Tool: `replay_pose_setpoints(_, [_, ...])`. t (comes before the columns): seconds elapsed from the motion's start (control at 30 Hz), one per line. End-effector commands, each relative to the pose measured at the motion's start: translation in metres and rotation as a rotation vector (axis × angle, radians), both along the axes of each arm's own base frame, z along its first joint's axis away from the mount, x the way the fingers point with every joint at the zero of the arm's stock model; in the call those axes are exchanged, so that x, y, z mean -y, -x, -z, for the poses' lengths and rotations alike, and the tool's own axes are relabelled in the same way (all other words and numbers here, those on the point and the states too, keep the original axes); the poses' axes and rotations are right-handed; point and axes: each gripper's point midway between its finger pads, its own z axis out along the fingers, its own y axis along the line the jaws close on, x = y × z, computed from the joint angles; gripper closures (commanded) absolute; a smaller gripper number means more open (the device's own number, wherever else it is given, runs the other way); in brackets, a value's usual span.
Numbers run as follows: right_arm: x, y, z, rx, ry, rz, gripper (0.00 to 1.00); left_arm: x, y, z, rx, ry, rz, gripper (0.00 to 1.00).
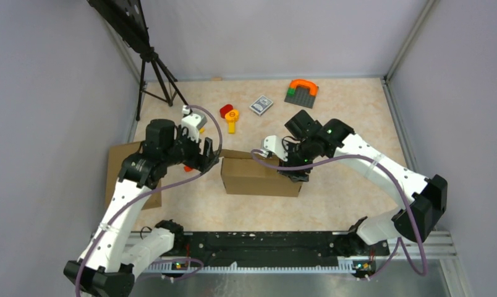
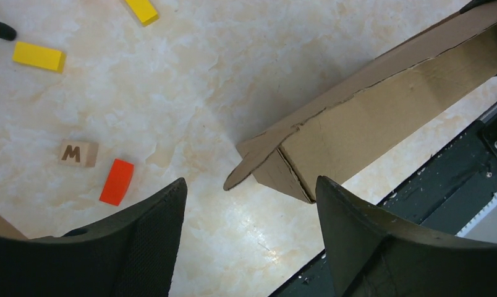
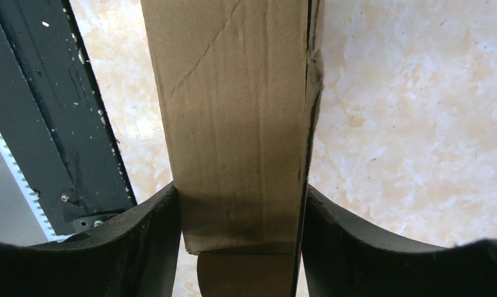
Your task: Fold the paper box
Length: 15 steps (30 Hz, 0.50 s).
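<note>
At the left end of the paper box (image 1: pixel 258 178) the left gripper (image 2: pixel 251 182) hangs open, a loose corner flap (image 2: pixel 253 159) just ahead of its jaws, untouched. Mid-bench (image 1: pixel 357 124), the box looks nearly formed. At its right end the right gripper (image 3: pixel 240 192) clamps its walls. Next, probably: tuck that flap in while the right steadies.

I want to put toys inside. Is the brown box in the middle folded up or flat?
Folded up: the paper box stands with raised walls, the right end effector clamped across one end. One flap pokes out.
</note>
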Motion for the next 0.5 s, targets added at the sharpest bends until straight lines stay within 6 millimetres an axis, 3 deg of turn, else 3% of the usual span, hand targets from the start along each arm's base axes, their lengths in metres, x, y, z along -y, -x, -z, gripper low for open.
replay_pose_setpoints(0.0, [-0.007, 0.004, -0.012, 0.016, -0.039, -0.047, 0.42, 0.009, -0.009, -0.006, 0.031, 0.008, 0.062, 0.29])
replay_pose_setpoints(0.17, [-0.008, 0.004, -0.012, 0.013, -0.041, -0.048, 0.42, 0.014, -0.010, -0.003, 0.022, 0.028, 0.073, 0.41])
replay_pose_setpoints(0.47, [-0.009, 0.004, -0.012, 0.010, -0.042, -0.052, 0.42, 0.019, -0.011, 0.005, -0.004, 0.048, 0.077, 0.45])
